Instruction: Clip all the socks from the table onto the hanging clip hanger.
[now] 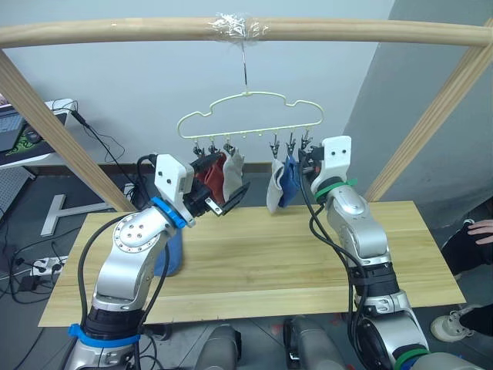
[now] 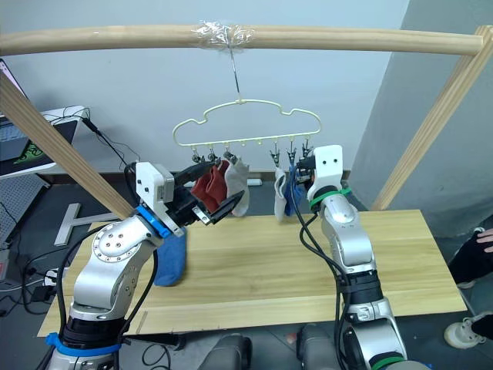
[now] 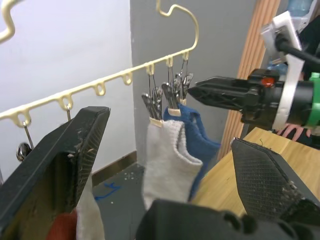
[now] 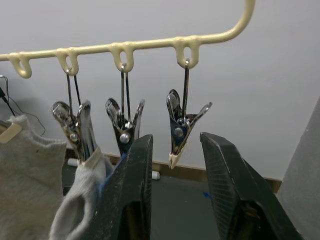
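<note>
Left eye view: the hanger (image 1: 250, 116) is seen hooked on a wooden pole (image 1: 115, 32) above the table (image 1: 254, 254). Under its left clips a red sock (image 1: 208, 176) and a grey sock (image 1: 233, 171) are hung; under its right clips a second grey sock (image 1: 275, 189) and a blue sock (image 1: 290, 181) are hung. Another blue sock (image 1: 171, 250) is seen on the table's left part, partly hidden by the left arm. The left gripper (image 1: 223, 202) is raised in front of the red sock, its fingers spread and nothing pinched. The right gripper (image 1: 310, 166) is held up at the rightmost clips.

Right eye view: the same layout is shown, with the blue sock on the table more exposed beside the left arm.

Left wrist view: the left fingers (image 3: 60, 165) are seen wide apart, with the clipped grey and blue socks between them in the distance; the right gripper's tips are pointed at the clips beside them.

Right wrist view: the right fingers (image 4: 132, 190) are parted and nothing is held; the end clip (image 4: 181, 127) hangs empty in the gap, whether touched cannot be told.
</note>
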Available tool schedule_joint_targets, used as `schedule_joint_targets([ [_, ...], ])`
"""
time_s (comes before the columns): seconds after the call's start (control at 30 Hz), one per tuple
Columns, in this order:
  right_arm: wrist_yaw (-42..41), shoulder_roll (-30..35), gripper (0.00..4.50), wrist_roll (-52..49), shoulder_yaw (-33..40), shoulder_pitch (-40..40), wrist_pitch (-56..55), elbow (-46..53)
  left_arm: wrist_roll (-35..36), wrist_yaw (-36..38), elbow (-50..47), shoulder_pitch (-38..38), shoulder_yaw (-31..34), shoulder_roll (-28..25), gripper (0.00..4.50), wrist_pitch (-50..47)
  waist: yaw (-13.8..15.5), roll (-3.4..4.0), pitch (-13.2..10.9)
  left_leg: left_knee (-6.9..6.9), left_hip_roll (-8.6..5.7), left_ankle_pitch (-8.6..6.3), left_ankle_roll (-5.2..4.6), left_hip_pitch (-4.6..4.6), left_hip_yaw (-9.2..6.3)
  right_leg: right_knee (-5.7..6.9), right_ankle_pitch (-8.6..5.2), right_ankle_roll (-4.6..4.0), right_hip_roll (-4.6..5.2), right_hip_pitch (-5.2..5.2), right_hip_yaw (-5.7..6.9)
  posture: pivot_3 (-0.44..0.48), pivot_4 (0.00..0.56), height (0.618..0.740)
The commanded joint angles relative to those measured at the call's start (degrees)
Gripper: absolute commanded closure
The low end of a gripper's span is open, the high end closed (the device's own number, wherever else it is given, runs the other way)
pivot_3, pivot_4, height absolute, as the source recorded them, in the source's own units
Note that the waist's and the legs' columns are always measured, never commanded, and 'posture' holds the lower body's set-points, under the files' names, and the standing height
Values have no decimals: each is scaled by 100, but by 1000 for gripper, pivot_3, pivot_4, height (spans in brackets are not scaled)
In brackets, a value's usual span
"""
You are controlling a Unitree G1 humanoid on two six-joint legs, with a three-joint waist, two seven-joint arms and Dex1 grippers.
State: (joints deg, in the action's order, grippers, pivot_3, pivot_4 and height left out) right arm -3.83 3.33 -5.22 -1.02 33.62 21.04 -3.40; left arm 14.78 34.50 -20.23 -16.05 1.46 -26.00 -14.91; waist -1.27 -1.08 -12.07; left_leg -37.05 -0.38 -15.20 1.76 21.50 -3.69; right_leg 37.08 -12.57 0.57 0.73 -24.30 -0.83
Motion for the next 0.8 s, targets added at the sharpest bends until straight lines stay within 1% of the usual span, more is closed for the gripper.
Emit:
schedule_joint_targets([
  [0.03, 68, -58, 2951, 31, 116, 352, -301, -285, 173, 45, -466, -91, 14, -36, 0, -22, 3, 0, 0, 0, 0, 0, 0, 0, 1, 0, 0, 0, 0, 0, -1, 94, 195, 740],
  [0.13, 94, -87, 2951, 35, 134, 585, -455, -616, 406, 36, -661, -179, 64, -2, 0, -204, 4, 0, -1, 2, 2, 0, 0, 1, -3, 1, 0, -1, 0, -1, 1, 94, 195, 740],
  [0.17, 105, -96, 2951, 32, 154, 661, -510, -729, 450, 19, -706, -220, 69, -10, 0, -281, 5, -1, -1, 2, 3, 0, 0, 0, -5, 1, 1, -1, 0, -1, 2, 109, 198, 740],
  [0.37, 136, -126, 2951, 25, 229, 919, -737, -1122, 482, -32, -724, -301, 79, -55, 0, -404, 8, 0, -2, 2, 4, 0, 0, -1, -3, 3, 1, -1, -1, 0, 1, 109, 198, 740],
  [0.53, 63, -111, 2951, 13, 224, 977, -825, -1189, 490, -63, -811, -182, 84, -43, 0, -425, 25, 0, -2, 3, 3, 0, 0, 1, -4, -1, 1, -1, -2, -1, 1, 118, 197, 740],
  [0.8, -9, -127, 2951, 45, 170, 1007, -829, -1251, 531, -73, -811, -245, 91, -28, 0, -443, 57, 0, -2, 3, 3, 0, 0, 0, -5, 1, 1, -2, -1, -1, 2, 121, 196, 740],
])
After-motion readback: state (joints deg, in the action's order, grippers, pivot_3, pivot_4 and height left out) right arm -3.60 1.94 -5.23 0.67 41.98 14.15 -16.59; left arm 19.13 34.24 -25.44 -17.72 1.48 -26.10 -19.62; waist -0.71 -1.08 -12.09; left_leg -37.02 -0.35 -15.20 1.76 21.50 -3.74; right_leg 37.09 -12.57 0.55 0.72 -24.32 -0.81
